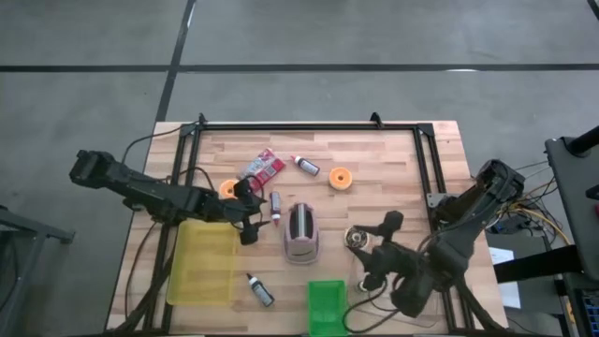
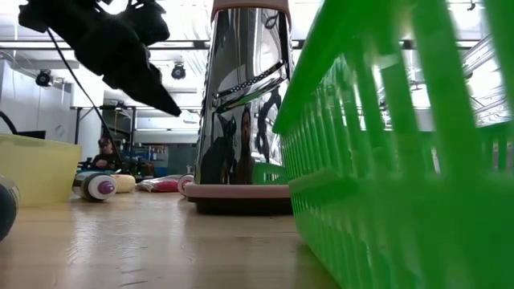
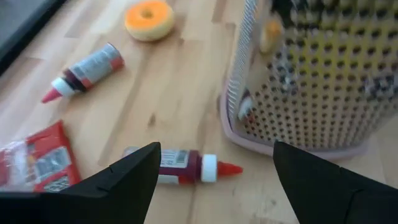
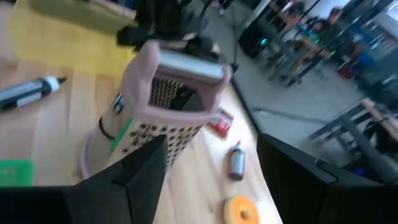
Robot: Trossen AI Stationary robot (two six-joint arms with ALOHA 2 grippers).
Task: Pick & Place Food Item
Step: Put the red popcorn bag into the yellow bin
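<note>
I see the likely food item, a small red-capped bottle with a dark red label [image 3: 180, 167], lying flat on the wooden bench [image 1: 374, 154] just beside the pink-based metal box grater [image 1: 301, 234], directly in front of my left hand [image 1: 249, 217]. That hand hovers above the bottle with its fingers apart and nothing between them. A second similar bottle [image 1: 307, 166] lies farther toward the back edge, and a third small bottle [image 1: 259, 289] lies near the front edge. Two orange ring-shaped doughnut pieces sit on the boards, one [image 1: 341, 178] towards the back right, one [image 1: 227, 189] beside the left hand. A red-and-white crinkled wrapper packet [image 1: 263, 168] lies flat between them.

The yellow translucent plastic bin [image 1: 202, 264] on the left front holds nothing that I can make out from above. The green slatted plastic basket [image 1: 327, 307] at the front edge also looks bare inside.

My right hand [image 1: 372, 245] sits to the right of the grater, fingers apart, holding nothing.

The bench is pale planks in a black metal frame [image 1: 309, 124] on a grey concrete floor [image 1: 374, 47]. Beyond it, the low camera shows a workshop with ceiling lights and a person [image 2: 103, 152] seated far back.
</note>
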